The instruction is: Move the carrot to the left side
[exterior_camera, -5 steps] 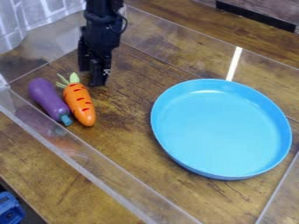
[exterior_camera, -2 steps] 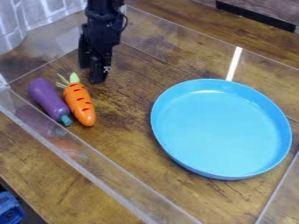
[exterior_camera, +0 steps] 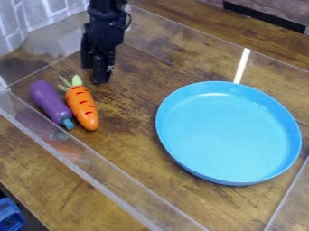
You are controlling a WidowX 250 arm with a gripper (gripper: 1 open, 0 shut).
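Note:
The orange toy carrot (exterior_camera: 82,106) lies on the wooden table at the left, green top pointing away from me, touching the purple toy eggplant (exterior_camera: 51,103) on its left. My black gripper (exterior_camera: 97,75) hangs just behind the carrot's leafy top, a little above the table. Its fingers (exterior_camera: 89,69) stand slightly apart and hold nothing.
A large blue plate (exterior_camera: 229,132) lies on the right half of the table. Clear plastic walls (exterior_camera: 72,149) run along the left and front edges. A white strip (exterior_camera: 241,65) lies behind the plate.
The gripper has risen slightly and drawn a little back from the carrot. The carrot and eggplant have not moved.

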